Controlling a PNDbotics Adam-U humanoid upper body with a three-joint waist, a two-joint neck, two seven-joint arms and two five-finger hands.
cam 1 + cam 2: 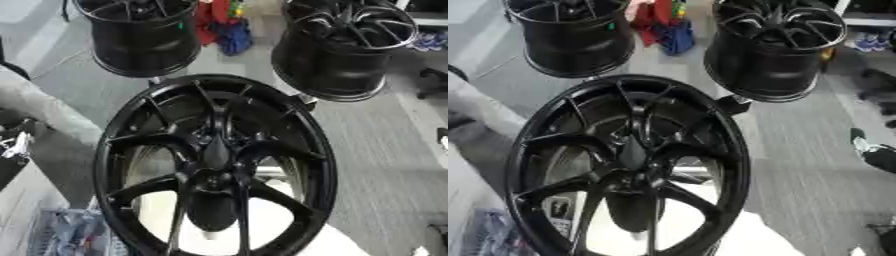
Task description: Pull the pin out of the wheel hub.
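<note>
A large black multi-spoke wheel hub (214,165) stands tilted in the middle of both views, its face towards me. Its dark centre (215,154) sits where the spokes meet, and I cannot make out a pin against the black metal. A black and silver part, seemingly my left hand (14,148), shows at the left edge of the left eye view, well apart from the rim. No hand touches the hub. My right hand shows at the right edge of both views.
Two more black wheels hang or stand behind, one at the upper left (144,35) and one at the upper right (346,47). Red and blue items (223,25) lie between them. My right hand, dark with a pale patch (875,151), sits at the right edge. Grey floor (385,165) lies around.
</note>
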